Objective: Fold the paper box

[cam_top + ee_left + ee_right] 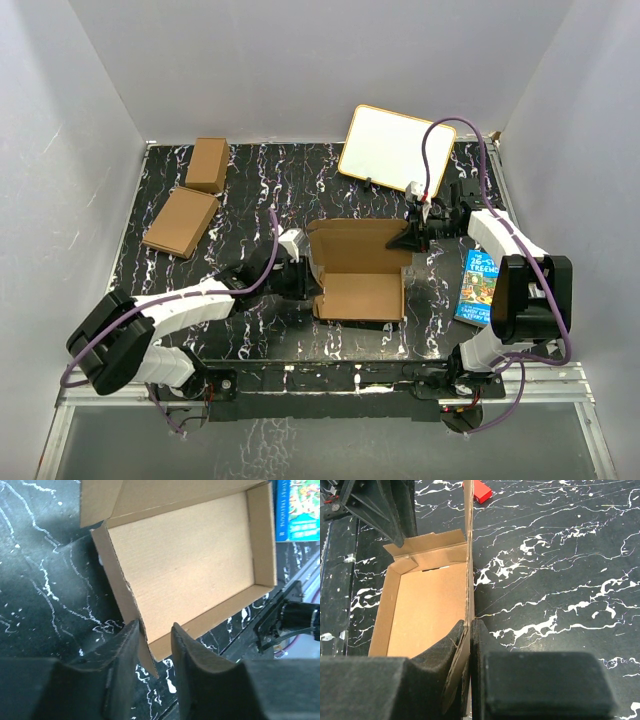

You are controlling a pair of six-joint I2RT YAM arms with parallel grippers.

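Standing pinched in right tool (469,630), paper box (360,292) wall, left tool (155,631) astride corner.

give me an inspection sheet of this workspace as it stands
surface: black marbled table, no spills seen
job's things: paper box at centre, tray walls up, lid open
clutter: small carton and bigger carton far left; whiteboard far right; book right
grippers: left gripper open, box wall corner between its fingers; right gripper shut on an upright box panel
cables: purple cable loops along each arm
surroundings: plain white walls
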